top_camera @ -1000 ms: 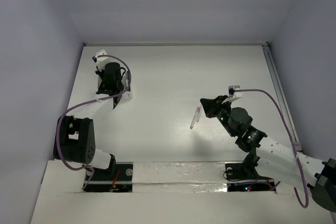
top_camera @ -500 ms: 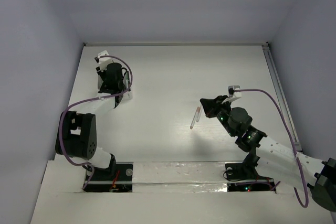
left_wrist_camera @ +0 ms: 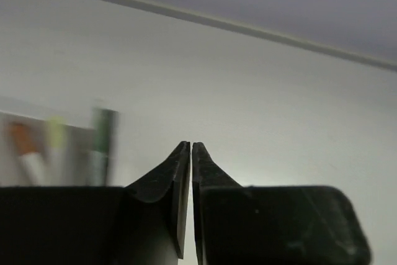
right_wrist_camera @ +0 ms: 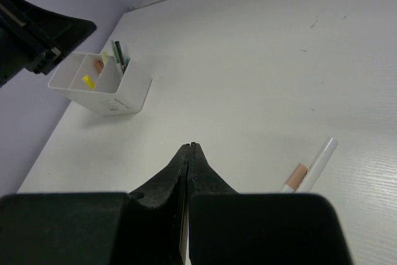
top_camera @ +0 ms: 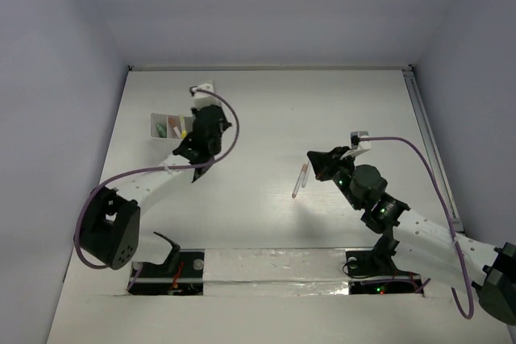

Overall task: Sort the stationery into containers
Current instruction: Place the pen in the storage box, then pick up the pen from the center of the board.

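Left arm's been swinging off to the right, so the small white rectangular plastic tray [top_camera: 158, 122] that it was covering a second ago is now showing in the top view. The left gripper [left_wrist_camera: 191, 147] is hanging just right of that tray, fingers pressed together with nothing in them. Short capped markers [right_wrist_camera: 98, 65] in yellow, orange and green are sitting in the tray's compartments. The right arm isn't budging at all. The right gripper [right_wrist_camera: 190, 147] is sitting well right of the tray, jaws squeezed together and empty too. The thin white pen with an orange band [right_wrist_camera: 313, 169] is lying flat on the white table [top_camera: 266, 102] in the same spot, far from the tray, just beside those right fingertips.
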Controlling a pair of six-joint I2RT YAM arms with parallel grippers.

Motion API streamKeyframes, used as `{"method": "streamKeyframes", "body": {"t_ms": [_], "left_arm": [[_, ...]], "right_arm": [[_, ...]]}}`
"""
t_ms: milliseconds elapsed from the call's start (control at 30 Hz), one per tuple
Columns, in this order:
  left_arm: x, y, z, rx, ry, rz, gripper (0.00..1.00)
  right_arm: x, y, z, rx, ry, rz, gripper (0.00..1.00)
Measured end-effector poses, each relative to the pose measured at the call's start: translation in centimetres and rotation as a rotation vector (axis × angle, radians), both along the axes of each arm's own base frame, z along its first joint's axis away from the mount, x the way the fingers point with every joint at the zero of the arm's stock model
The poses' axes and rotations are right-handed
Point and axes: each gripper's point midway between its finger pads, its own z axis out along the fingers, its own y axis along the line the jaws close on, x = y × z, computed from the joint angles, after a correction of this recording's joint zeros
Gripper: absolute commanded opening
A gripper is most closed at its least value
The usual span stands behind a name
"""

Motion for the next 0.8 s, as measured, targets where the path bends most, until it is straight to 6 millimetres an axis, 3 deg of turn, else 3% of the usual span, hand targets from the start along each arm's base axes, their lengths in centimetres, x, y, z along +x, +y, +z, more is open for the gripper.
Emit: {"method": "streamKeyframes", "body": {"t_ms": [133, 233, 333, 433, 600, 800], "left_arm": [[-3.3, -10.7, -1.3, -0.035, 0.045, -0.334, 0.00], [-6.4, -16.5, -3.3, -0.050, 0.104, -0.539, 0.01], [-9.3, -20.7, -5.7, -0.061, 0.169, -0.688, 0.15], [-11.4, -23.2, -8.4, -0.069, 0.243, -0.774, 0.25], [-13.2, -26.2, -13.3, -0.062, 0.371, -0.844, 0.28], [-13.5, -28.9, -14.5, -0.078, 0.404, -0.880, 0.27]], "right_arm": [[0.0, 0.0, 0.0, -0.001, 0.001, -0.004, 0.00], [0.1, -0.1, -0.2, -0.005, 0.005, -0.008, 0.02], [0.2, -0.1, -0.3, -0.008, 0.007, -0.012, 0.03], [0.2, -0.1, -0.4, -0.009, 0.008, -0.015, 0.04], [0.3, -0.2, -0.4, -0.009, 0.007, -0.022, 0.04], [0.3, -0.3, -0.4, -0.009, 0.007, -0.028, 0.05]]}}
